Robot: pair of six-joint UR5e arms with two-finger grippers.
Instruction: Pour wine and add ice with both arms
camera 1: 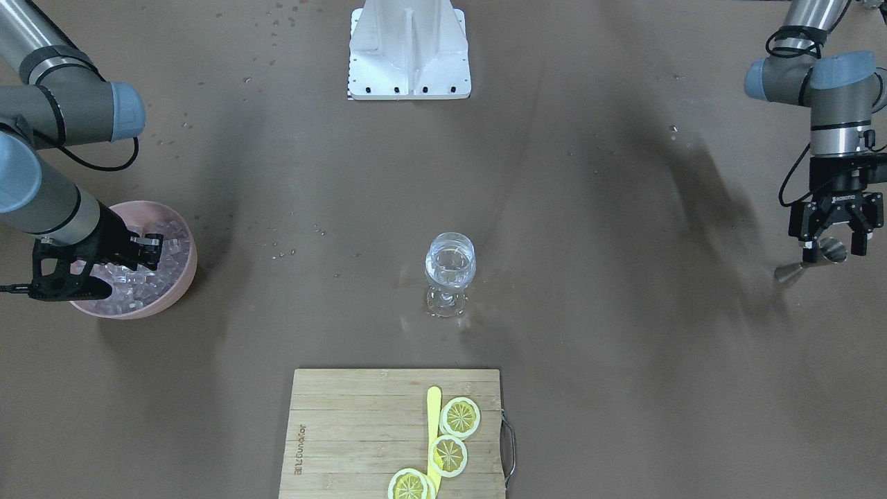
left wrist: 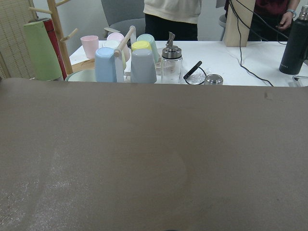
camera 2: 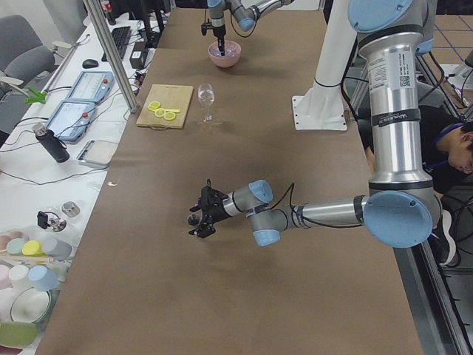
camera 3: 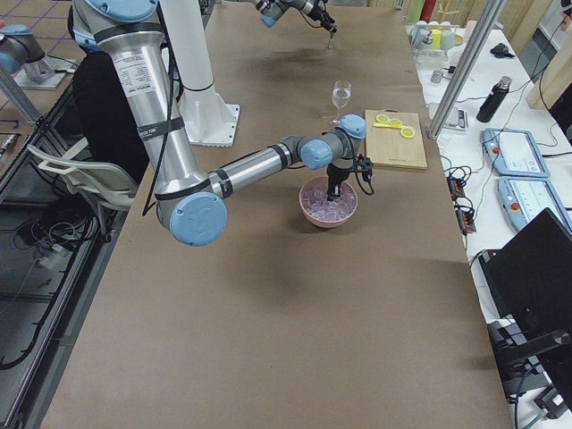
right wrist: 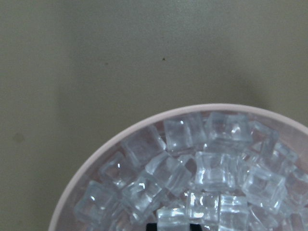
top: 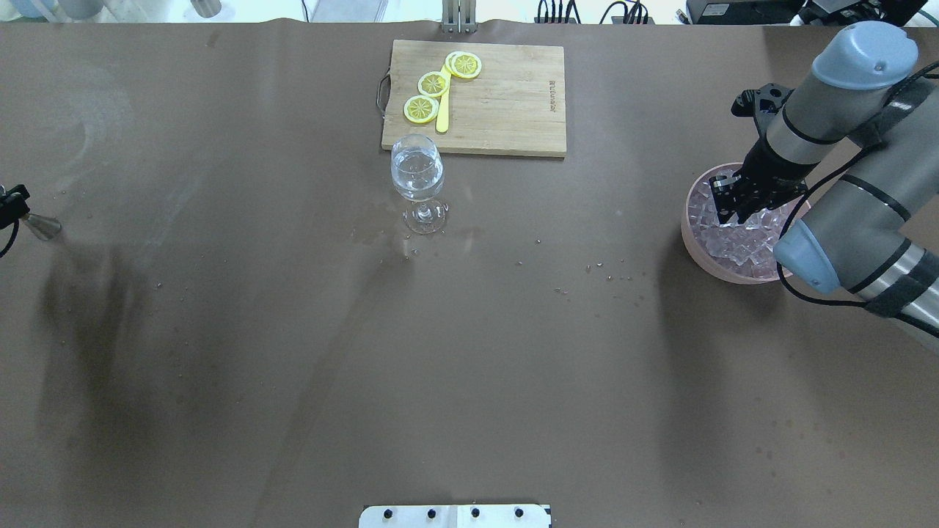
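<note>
A pink bowl (camera 1: 186,281) heaped with ice (camera 1: 166,270) stands at the table's right end. My right gripper (camera 1: 154,251) is down among the cubes, and its fingers are closed on one. The right wrist view shows the ice (right wrist: 207,173) close up inside the bowl rim (right wrist: 96,159). At mid-table, a stemmed glass (camera 1: 450,267) holds clear liquid, and I cannot tell whether it is wine. At the far left end my left gripper (camera 1: 833,242) is open, its fingers spread on either side of a small steel jigger (camera 1: 797,269).
A bamboo cutting board (camera 1: 346,430) with three lemon slices and a yellow knife lies beyond the glass. The white base (camera 1: 409,55) sits at the robot's edge. Droplets speckle the brown table. Cups (left wrist: 120,60) and people are past the left end.
</note>
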